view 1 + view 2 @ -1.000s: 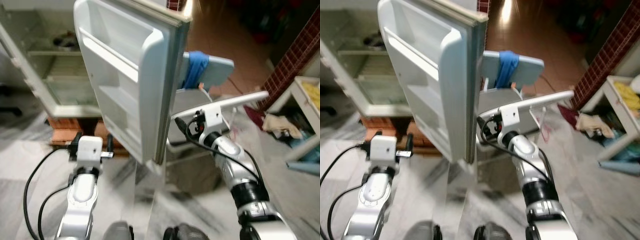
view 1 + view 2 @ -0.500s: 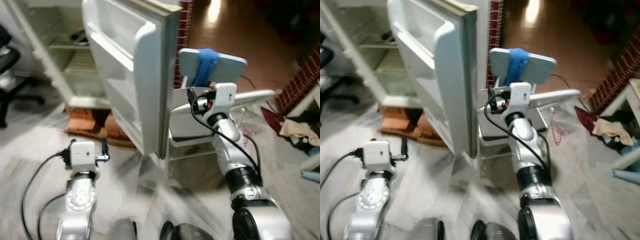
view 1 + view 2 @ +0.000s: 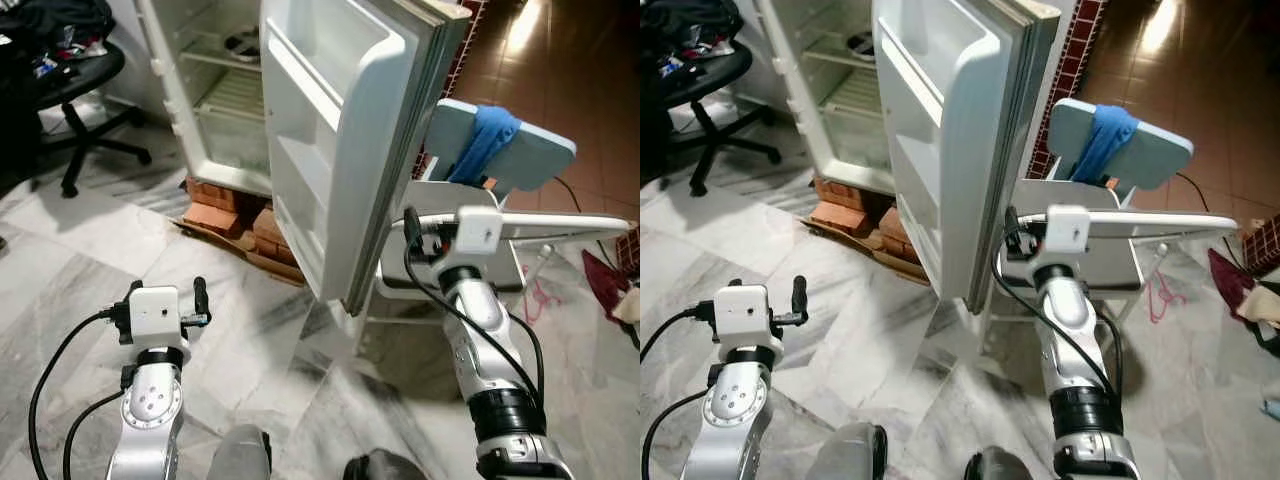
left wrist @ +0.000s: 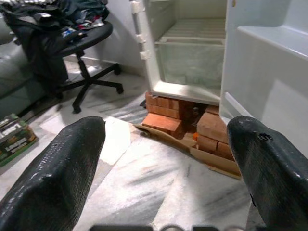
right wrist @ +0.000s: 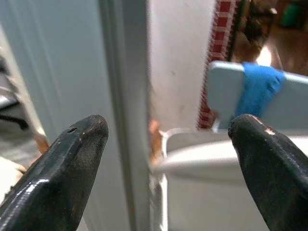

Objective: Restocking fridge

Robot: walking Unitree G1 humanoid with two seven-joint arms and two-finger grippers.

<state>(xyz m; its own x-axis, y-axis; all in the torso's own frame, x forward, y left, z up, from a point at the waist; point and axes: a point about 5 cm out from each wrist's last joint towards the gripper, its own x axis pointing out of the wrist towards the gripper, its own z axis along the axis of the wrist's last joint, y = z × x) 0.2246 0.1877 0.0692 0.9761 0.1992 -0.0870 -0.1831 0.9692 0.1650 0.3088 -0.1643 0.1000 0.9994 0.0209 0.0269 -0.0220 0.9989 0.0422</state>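
The white fridge (image 3: 215, 95) stands open ahead, its cabinet raised on red bricks (image 3: 225, 200) beside a black swivel office chair (image 3: 70, 95) at far left. Its wire shelves look nearly bare. Low on the left, the left gripper (image 4: 166, 168) hovers over the grey-veined marble floor (image 3: 250, 340), jaws spread wide and holding nothing. The moulded white plastic fridge door (image 3: 345, 150), with smooth empty bins, swings out in the middle. Behind its outer edge sits the right gripper (image 5: 166, 168), fingers wide apart and empty, close to the door's edge, with a pale blue plastic chair (image 3: 500, 160) draped in blue cloth (image 3: 482, 140) beyond. The step looks like setting the door open; next, goods must be fetched.
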